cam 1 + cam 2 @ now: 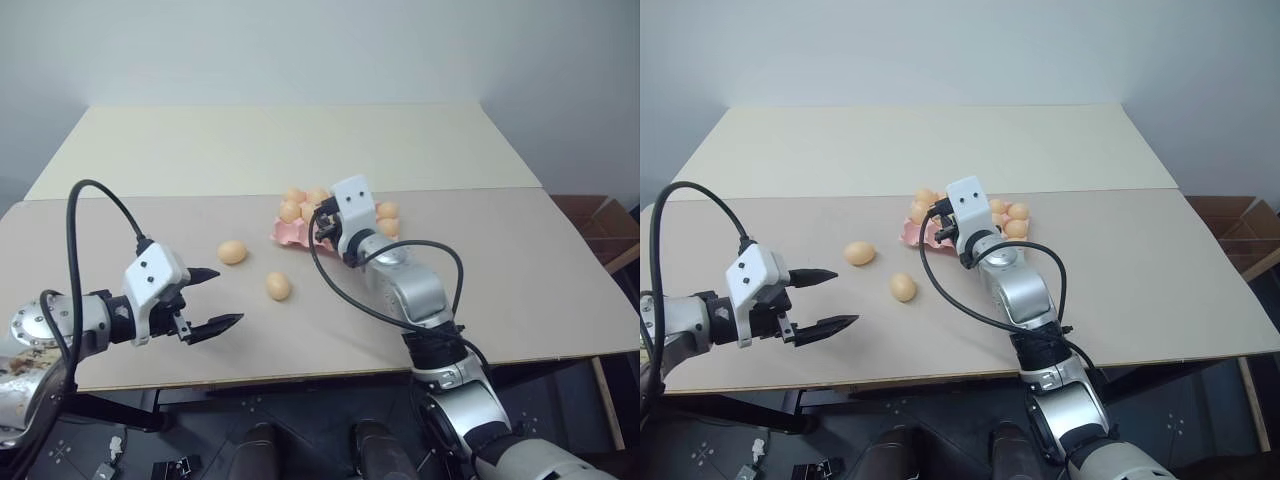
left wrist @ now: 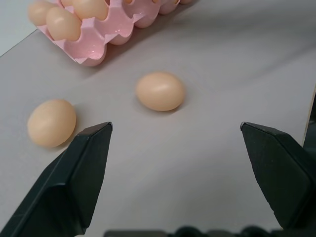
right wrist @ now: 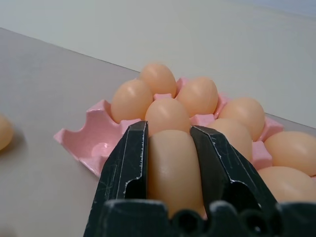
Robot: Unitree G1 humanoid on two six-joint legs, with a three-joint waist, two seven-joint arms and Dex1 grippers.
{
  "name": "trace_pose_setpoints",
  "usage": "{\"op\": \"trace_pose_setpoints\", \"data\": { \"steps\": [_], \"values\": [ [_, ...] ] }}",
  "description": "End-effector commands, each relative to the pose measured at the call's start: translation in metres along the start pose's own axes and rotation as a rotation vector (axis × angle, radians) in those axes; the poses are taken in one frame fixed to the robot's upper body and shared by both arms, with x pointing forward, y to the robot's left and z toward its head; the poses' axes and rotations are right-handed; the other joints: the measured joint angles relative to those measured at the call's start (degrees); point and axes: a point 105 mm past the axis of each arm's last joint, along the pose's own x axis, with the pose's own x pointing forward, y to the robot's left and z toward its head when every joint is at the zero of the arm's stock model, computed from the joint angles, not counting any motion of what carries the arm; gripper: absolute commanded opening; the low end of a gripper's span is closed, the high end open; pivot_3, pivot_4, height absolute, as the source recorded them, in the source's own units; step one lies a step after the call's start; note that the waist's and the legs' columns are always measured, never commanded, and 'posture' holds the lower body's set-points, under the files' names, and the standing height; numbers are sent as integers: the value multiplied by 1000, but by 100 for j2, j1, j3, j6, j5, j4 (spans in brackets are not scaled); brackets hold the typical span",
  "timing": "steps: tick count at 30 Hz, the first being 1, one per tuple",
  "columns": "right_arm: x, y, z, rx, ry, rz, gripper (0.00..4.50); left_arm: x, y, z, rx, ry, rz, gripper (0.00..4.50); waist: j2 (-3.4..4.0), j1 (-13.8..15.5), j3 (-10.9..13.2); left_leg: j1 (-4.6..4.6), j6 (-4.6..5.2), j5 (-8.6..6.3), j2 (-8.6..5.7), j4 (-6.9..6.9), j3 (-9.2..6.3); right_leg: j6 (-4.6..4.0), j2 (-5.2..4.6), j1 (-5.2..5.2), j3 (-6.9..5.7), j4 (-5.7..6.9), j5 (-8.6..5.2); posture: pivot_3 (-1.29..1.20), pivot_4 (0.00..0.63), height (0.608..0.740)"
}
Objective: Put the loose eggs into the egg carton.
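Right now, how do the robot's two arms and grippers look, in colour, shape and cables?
Both arms are silver-grey metal with rounded segments and dark joints. Each wrist carries a white box-shaped housing with small dark dots, and a black cable loops from it back to the arm. The left gripper and right gripper each have two black, wedge-shaped fingers, the right ones visibly scratched.

We see the egg carton [image 1: 292, 233] on the counter [image 1: 520, 270], two loose eggs [image 1: 232, 252] to its left, nearer us, our right claw [image 3: 168, 148] holding another egg [image 3: 173, 168] just before it.
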Motion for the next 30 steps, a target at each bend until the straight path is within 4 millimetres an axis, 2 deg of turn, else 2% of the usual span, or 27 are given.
{"op": "trace_pose_setpoints", "data": {
  "steps": [1,9,10,14,18,22,26,30],
  "values": [
    [4,0,14,-41,-75,-14,1497,-3,-1,10,31,-26,16,4500,0,0,0,0,0,0,0,0,0,0,0,0,0,0,0,0,150,740],
    [0,-7,11,-75,-90,-40,4339,-2,-1,11,30,-37,18,4500,0,1,0,0,0,0,0,0,0,0,0,0,0,0,0,0,150,740],
    [-3,-8,15,-65,-107,-40,4463,-2,0,11,30,-38,20,4500,0,2,0,0,0,0,0,0,0,0,0,0,0,0,0,0,150,740],
    [-22,-11,32,-3,-181,-7,4463,-3,1,11,26,-45,37,4500,0,8,0,-3,0,0,0,-1,0,0,-1,-2,0,-1,0,0,150,740],
    [-53,-19,42,-10,-239,39,4463,-5,2,10,6,-54,70,4500,0,35,0,-2,0,0,-1,-2,-1,0,-3,1,-1,-2,0,0,150,740],
    [-91,-25,42,-69,-277,124,4463,-9,1,4,-22,-39,97,4500,0,36,0,1,0,0,-1,-2,0,0,-4,4,-2,-4,-1,0,150,740],
    [-123,-23,40,-125,-325,204,4463,-13,3,-1,-49,-19,156,4500,-1,30,1,4,0,0,0,-2,1,-2,-3,4,-1,-4,-2,0,150,740],
    [-164,-18,30,-150,-291,405,4463,-14,0,-7,-89,-8,197,4500,-5,44,3,8,0,-1,0,-2,1,-3,-3,11,-1,-6,-5,0,150,740]
  ]
}}
